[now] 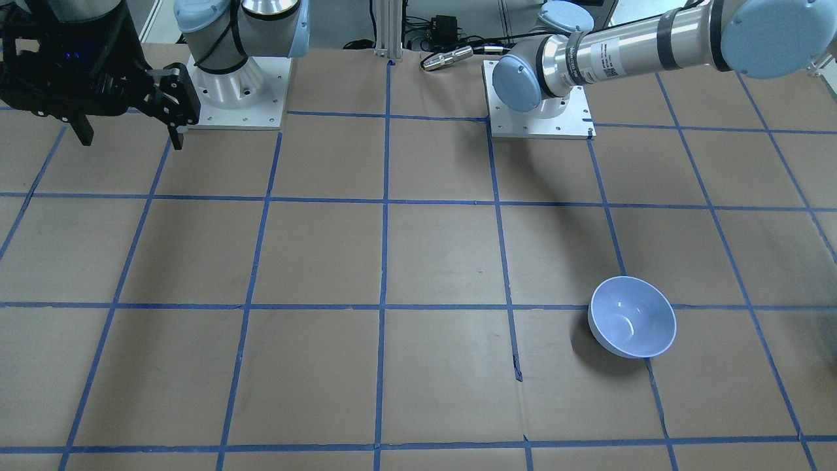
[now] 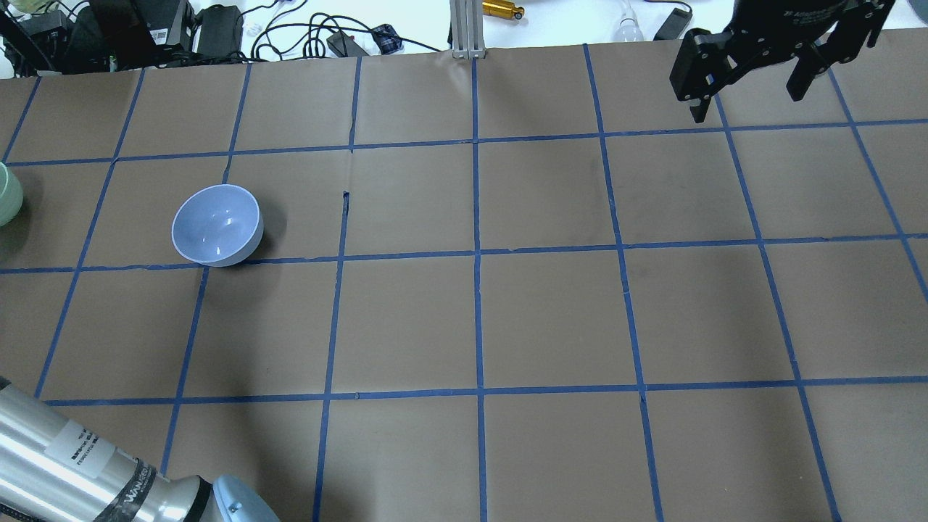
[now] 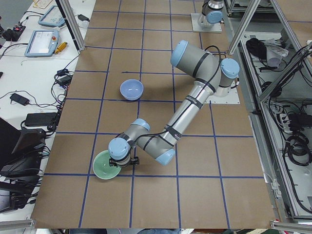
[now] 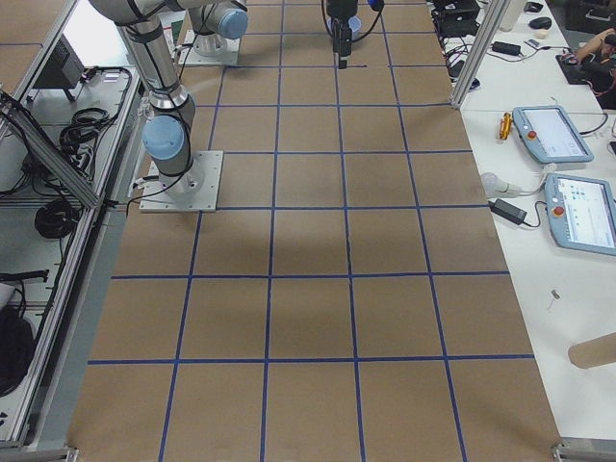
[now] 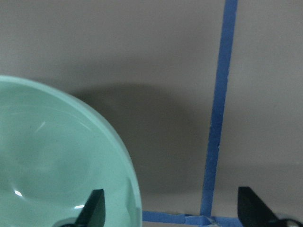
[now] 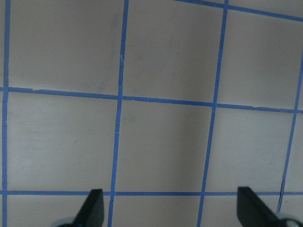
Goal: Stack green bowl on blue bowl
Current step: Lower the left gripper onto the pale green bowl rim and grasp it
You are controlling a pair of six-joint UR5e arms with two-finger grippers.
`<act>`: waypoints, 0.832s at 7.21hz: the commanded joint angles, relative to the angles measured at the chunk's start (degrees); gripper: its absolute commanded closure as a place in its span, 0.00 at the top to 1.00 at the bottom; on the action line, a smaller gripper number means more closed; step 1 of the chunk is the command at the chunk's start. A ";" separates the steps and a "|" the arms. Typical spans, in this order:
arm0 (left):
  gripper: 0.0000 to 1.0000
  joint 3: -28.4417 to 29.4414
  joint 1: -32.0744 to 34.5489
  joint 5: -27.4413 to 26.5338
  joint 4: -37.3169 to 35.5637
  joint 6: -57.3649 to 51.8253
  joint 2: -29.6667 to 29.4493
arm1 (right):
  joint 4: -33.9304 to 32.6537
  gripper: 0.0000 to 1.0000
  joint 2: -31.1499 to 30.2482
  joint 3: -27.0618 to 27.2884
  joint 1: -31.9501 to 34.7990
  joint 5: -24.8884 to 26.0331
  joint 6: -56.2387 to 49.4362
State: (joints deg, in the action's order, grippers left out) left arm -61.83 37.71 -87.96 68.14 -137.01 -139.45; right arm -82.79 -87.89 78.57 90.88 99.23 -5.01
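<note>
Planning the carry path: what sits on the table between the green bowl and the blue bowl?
Nothing stands there. In the overhead view, only bare brown paper and one blue tape line separate the green bowl from the blue bowl.

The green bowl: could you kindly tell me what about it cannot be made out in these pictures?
Overhead exterior: the green bowl is cut off by the left edge; only a sliver shows.
Exterior left: the left arm's wrist covers part of its rim.
Left wrist view: the frame crops the bowl; whether the left gripper touches it is unclear.
</note>
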 commanded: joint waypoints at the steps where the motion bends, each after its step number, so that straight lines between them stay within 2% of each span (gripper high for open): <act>1: 0.79 0.04 0.00 -0.02 0.06 -0.36 0.05 | 0.00 1.00 0.00 0.00 0.00 0.00 0.00; 2: 0.70 0.04 0.00 -0.02 -0.02 -0.36 0.14 | 0.00 1.00 0.00 0.00 0.00 0.00 0.00; 3: 0.54 0.13 0.00 -0.10 -0.03 -0.45 0.23 | 0.00 1.00 0.00 0.00 0.00 0.00 0.00; 4: 0.49 0.13 0.00 -0.11 -0.03 -0.45 0.31 | 0.00 1.00 0.00 0.00 0.00 0.00 0.00; 6: 0.48 0.13 0.00 -0.19 -0.03 -0.10 0.32 | 0.00 1.00 0.00 0.00 0.00 0.00 0.00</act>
State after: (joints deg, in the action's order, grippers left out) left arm -61.71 37.71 -88.12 68.12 -137.31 -139.16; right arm -82.79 -87.89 78.58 90.88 99.23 -5.01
